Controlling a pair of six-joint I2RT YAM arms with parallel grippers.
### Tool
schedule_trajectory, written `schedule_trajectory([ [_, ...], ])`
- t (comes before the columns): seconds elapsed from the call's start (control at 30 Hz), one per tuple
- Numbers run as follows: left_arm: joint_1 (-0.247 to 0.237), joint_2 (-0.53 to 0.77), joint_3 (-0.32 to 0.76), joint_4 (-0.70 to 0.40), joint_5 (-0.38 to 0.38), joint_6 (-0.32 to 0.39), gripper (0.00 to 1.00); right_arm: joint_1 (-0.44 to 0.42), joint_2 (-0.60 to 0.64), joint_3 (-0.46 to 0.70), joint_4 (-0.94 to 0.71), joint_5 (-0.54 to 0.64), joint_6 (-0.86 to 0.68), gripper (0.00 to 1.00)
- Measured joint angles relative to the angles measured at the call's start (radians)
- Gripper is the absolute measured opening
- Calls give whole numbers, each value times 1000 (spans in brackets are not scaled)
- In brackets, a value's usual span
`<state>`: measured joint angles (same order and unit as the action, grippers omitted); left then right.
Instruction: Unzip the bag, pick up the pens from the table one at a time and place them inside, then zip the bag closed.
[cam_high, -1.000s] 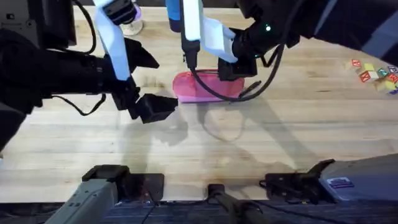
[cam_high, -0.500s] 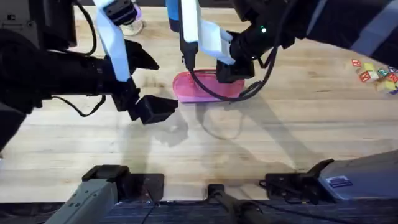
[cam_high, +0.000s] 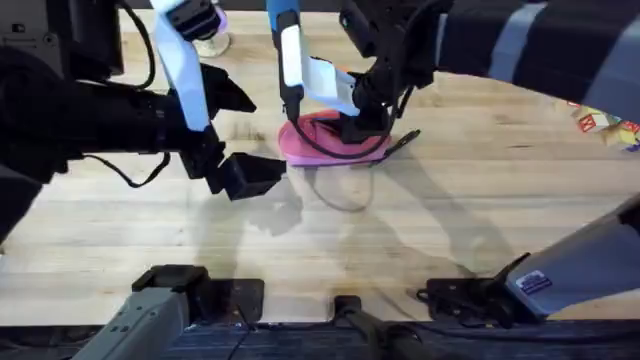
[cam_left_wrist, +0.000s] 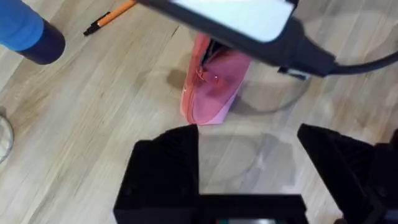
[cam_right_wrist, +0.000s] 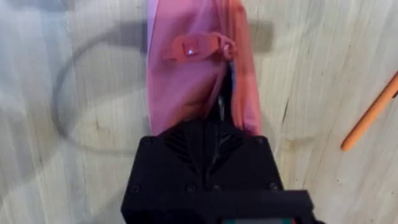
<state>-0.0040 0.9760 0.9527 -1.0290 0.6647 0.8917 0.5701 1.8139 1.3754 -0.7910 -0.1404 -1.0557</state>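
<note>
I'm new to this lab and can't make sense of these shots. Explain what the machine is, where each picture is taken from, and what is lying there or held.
These are two robot arms at a wooden table. One picture comes from a fixed camera above, looking down. The other two come from small cameras on each arm's wrist, so the black shapes along their bottom edge are that arm's own front end.

On the table lies a pink bag, a zipped pencil pouch that appears unzipped along its top. An orange pen lies on the wood near it.

The left arm waits beside the bag with its jaws wide apart, holding nothing. The right arm is down at the bag's opening. The pictures do not show whether it holds anything.
</note>
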Motion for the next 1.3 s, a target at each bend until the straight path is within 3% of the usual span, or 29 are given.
schedule_trajectory([
  [0.4,0,0,0,0,0,0,993,0,8,5,2,-2,3,56],
  [0.43,0,0,0,0,0,0,993,0,8,5,2,-3,4,158],
  [0.57,0,0,0,0,0,0,993,-1,10,6,3,-2,11,745],
  [0.63,0,0,0,0,0,0,993,-2,12,6,2,-2,18,966],
  [1.13,0,0,0,0,0,0,993,-2,13,7,-29,-2,35,996],
  [1.3,0,0,0,0,0,0,993,-1,-53,8,-87,1,46,996],
])
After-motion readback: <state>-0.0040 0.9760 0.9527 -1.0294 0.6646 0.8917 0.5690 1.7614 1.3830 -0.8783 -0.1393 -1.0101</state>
